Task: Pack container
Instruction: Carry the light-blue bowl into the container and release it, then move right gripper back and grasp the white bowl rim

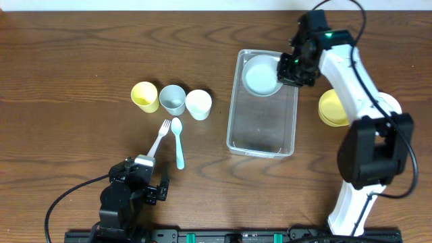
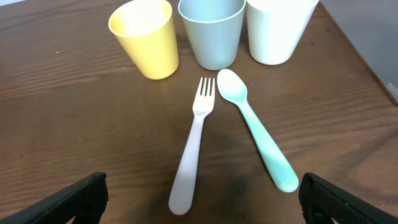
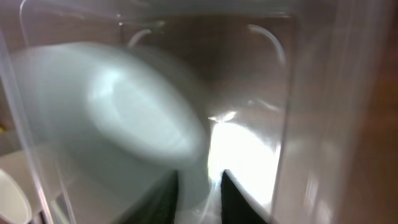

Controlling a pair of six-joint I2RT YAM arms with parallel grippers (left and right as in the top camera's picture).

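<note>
The clear plastic container (image 1: pixel 263 128) stands right of centre. My right gripper (image 1: pixel 289 67) is at its far right corner, opening at the rim of a pale grey bowl (image 1: pixel 262 75) that sits inside the container's far end. In the right wrist view the bowl (image 3: pixel 124 124) fills the left half of the frame, its rim released from my parting fingers (image 3: pixel 199 193), with the container wall (image 3: pixel 283 93) beside it. My left gripper (image 1: pixel 147 181) is open and empty near the front edge, its fingers (image 2: pixel 199 199) spread above the table just short of the fork handle, not touching it.
A yellow cup (image 1: pixel 144 96), a grey cup (image 1: pixel 172 99) and a white cup (image 1: pixel 198 104) stand in a row left of the container. A white fork (image 1: pixel 159 137) and a teal spoon (image 1: pixel 178 142) lie before them. A yellow bowl (image 1: pixel 332 108) sits right of the container.
</note>
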